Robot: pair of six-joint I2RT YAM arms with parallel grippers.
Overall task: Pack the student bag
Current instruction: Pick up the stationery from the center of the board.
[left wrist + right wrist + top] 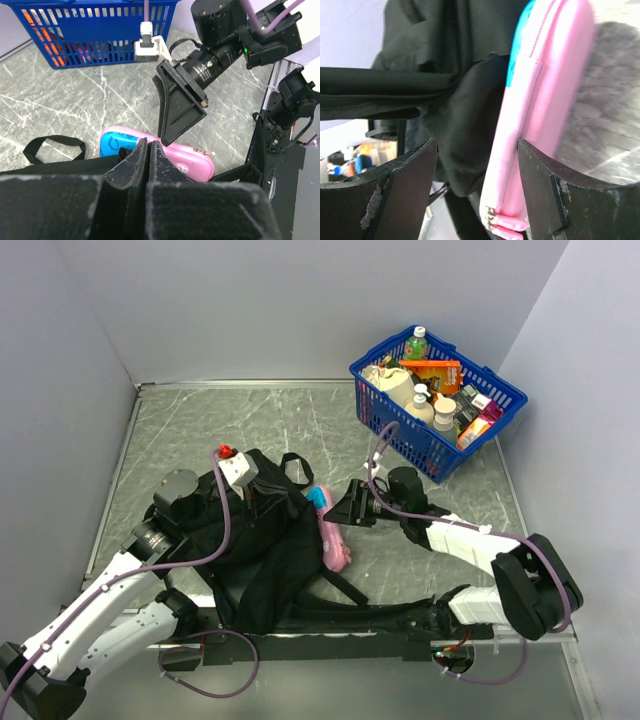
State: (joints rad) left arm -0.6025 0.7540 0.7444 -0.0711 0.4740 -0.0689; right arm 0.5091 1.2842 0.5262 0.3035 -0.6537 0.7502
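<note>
The student bag (270, 560) is limp, so hold its rim, where your left gripper (148, 147) seems pinched; right gripper (476, 145) gapes around the pink case (545, 100).

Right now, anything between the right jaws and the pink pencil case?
Nothing visible. The right jaws stand open with the pink pencil case directly ahead. It lies beside the edge of the student bag; the black fabric sits next to it, not across it.

Grey marbled tabletop (250, 420) carries soft black fabric backpack (268, 562), pink-and-blue zipped case (335, 545) (touching backpack), blue plastic mesh basket (412, 443) far right.
</note>
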